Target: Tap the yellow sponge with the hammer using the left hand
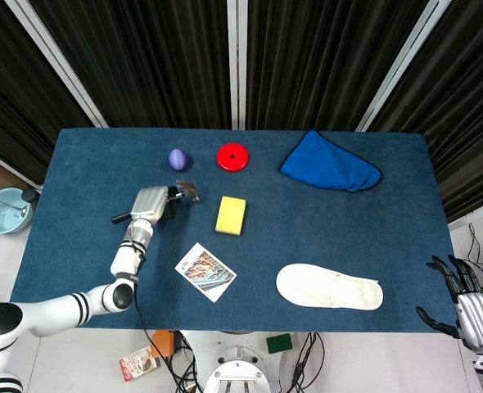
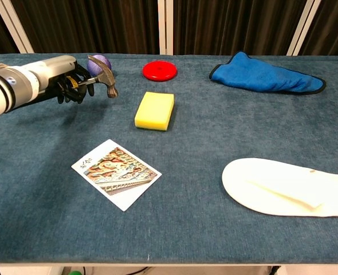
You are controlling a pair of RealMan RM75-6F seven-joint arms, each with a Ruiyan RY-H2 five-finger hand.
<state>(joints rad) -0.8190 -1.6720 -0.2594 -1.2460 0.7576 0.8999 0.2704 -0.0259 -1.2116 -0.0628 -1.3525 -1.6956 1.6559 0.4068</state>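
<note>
The yellow sponge [image 1: 231, 214] [image 2: 154, 110] lies flat near the middle of the blue table. My left hand [image 1: 150, 205] [image 2: 66, 83] grips the hammer [image 1: 182, 192] [image 2: 103, 75] by its black handle and holds it off the cloth, left of the sponge. The metal head points toward the sponge, about a hand's width short of it. The handle's end sticks out behind the hand in the head view. My right hand [image 1: 462, 303] hangs off the table's front right corner, fingers spread, holding nothing.
A purple ball [image 1: 177, 158] and a red disc [image 1: 232, 156] sit behind the hammer. A blue cloth [image 1: 329, 166] lies at the back right, a white insole [image 1: 329, 286] at the front right, a picture card [image 1: 205, 272] in front of the sponge.
</note>
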